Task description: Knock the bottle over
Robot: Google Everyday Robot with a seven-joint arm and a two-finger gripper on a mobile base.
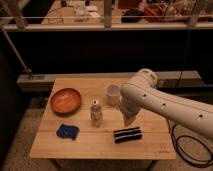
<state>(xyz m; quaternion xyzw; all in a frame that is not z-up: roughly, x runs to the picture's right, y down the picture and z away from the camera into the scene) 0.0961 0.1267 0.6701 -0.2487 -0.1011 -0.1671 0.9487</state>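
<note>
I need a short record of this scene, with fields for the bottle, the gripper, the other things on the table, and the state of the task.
bottle: speckled bottle, upright near the middle of the wooden table
gripper: gripper well above the table, right of the bottle and apart from it, in front of the white cup
other things: orange bowl at left; blue cloth-like object front left; black-and-white striped object front right
task state: bottle not yet knocked over
</note>
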